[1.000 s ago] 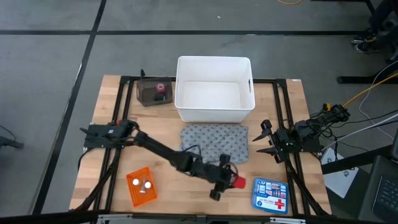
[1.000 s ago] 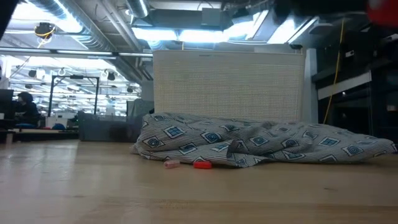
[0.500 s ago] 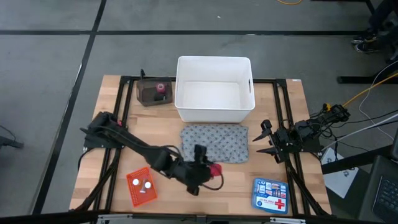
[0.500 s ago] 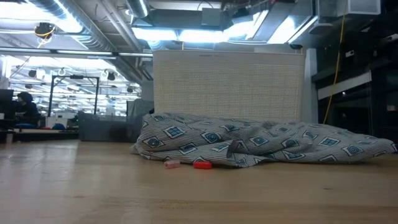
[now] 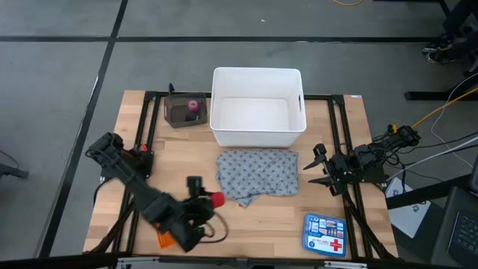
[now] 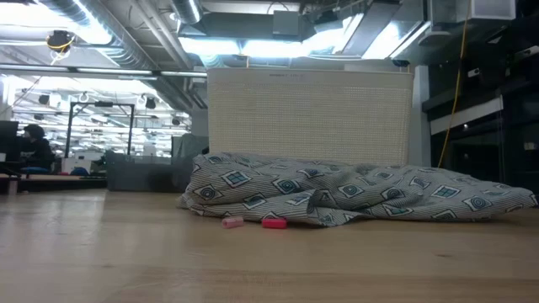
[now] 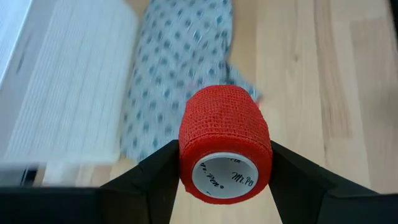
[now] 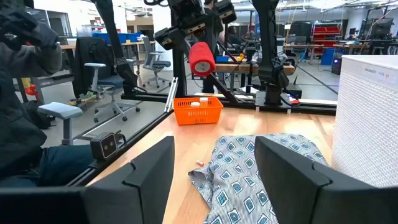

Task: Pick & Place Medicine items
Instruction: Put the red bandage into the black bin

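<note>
My left gripper is shut on a red roll of wrap and hangs over the table's near left part, to the right of and behind the orange basket that holds white tablets. The grey dotted cloth lies rumpled in the table's middle, in front of the white bin. A small pink piece and a small red piece lie on the wood at the cloth's near edge. My right gripper waits open at the table's right edge. My left gripper pinches the red roll by its curved outer wall, one finger on each side. The fingers slant downward from the table's left and run along the roll's axis. The roll's white core end faces back toward the wrist, and the roll is lifted clear of the table.
A dark little box with a pink item stands left of the white bin. A blue first-aid box lies at the near right. Bare wood stretches between the cloth and the basket. A black frame rail runs along the table's sides.
My left gripper has carried the red roll from the near edge beside the first-aid box toward the table's left edge, rising and tipping as it went. It now hangs over bare wood between the cloth and the basket, its hold unchanged. The cloth and small pieces have stayed put.
</note>
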Available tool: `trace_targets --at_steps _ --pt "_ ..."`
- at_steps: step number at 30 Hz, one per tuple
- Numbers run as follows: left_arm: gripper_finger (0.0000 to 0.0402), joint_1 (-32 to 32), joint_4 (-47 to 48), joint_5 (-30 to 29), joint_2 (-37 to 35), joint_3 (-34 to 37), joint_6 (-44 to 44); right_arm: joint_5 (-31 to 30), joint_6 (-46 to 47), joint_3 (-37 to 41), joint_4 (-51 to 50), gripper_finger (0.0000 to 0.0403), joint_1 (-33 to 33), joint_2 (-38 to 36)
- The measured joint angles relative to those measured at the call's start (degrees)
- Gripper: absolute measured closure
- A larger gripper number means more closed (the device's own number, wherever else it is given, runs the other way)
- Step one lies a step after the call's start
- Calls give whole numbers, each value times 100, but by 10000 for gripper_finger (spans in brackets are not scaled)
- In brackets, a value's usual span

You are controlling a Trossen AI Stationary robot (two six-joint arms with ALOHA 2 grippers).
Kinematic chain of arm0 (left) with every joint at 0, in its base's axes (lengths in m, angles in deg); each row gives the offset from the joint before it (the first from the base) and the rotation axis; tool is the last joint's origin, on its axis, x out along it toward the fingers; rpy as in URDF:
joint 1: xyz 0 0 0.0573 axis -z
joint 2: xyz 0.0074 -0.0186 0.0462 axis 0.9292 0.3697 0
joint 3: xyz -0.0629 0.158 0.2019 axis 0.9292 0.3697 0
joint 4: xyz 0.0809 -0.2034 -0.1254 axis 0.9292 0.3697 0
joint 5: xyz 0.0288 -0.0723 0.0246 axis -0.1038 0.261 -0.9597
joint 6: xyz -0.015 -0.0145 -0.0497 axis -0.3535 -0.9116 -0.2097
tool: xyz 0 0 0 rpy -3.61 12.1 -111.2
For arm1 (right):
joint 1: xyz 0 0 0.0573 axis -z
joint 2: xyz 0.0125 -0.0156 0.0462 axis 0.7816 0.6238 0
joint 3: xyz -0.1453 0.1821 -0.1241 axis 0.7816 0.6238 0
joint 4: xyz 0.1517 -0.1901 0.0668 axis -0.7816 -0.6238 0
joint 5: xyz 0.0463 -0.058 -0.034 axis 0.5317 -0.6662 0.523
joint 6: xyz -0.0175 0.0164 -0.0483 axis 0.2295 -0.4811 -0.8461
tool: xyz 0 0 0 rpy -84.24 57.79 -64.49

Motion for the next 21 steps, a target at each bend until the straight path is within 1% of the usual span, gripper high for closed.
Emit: trace_targets --at_steps 5,10,12,15,17,21 --pt "189 671 1103 -302 7 12 -1653 -2 0 0 -1 179 0 -1" --pt "189 1272 1626 -309 13 301 -3150 0 0 0 0 179 0 -2" --pt "189 1447 1674 -118 11 454 -3640 0 0 0 0 179 0 0" --pt "189 1636 1657 450 9 692 -4173 0 0 0 -1 179 0 -1" --pt "189 1727 1650 849 13 802 -4382 0 0 0 -1 179 0 0" --pt "189 1826 1394 1214 13 958 -4595 0 0 0 0 179 0 0"
